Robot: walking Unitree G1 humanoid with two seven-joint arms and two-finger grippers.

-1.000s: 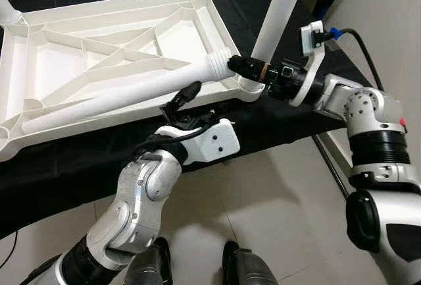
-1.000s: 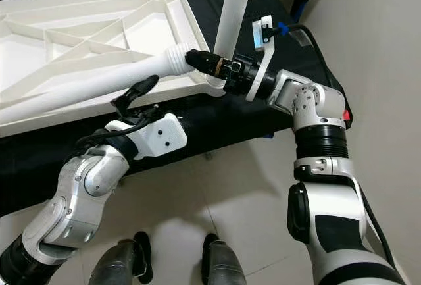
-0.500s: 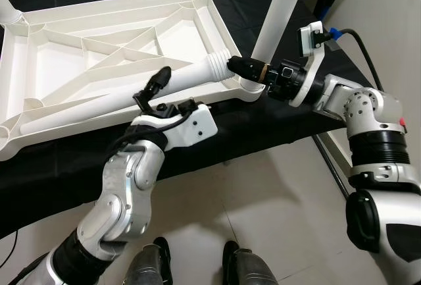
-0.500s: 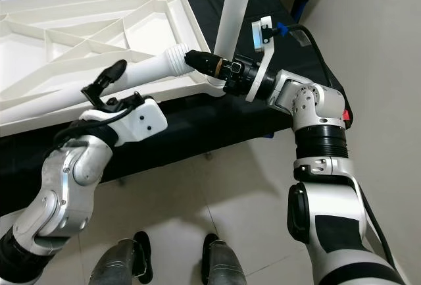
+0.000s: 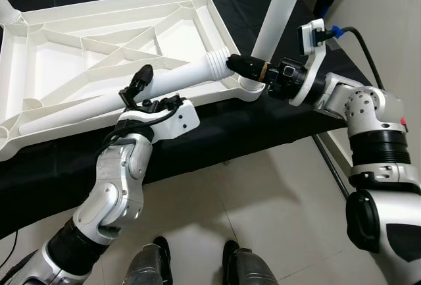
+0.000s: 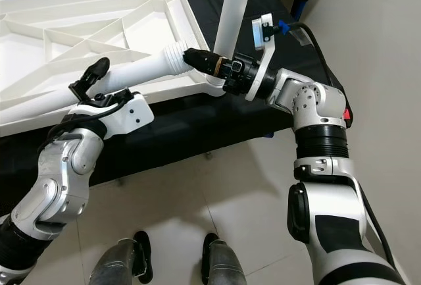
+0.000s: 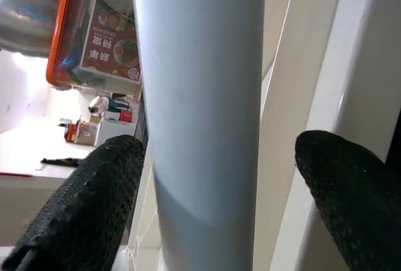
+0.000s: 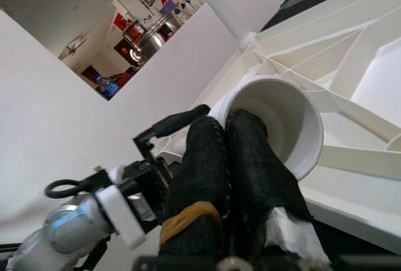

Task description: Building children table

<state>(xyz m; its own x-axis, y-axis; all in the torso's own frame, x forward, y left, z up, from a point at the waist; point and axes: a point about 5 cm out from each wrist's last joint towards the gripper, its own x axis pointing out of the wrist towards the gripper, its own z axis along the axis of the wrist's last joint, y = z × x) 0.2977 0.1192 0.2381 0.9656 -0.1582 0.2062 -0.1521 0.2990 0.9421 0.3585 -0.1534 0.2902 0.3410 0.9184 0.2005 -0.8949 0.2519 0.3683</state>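
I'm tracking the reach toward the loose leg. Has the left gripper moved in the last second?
Yes. The left gripper has slid leftward along the loose white plastic table leg, away from its ribbed threaded end.

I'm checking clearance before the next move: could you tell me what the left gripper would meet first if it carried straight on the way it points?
Most likely the loose table leg: the left gripper is open, and the leg already lies between its fingers.

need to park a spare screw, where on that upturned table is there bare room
Free: the flat panels between the ribs of the upturned tabletop, toward its far left corner. Also the black cloth along the near edge. Crowded: the near right corner, where the loose leg lies between the left end effector and right end effector.
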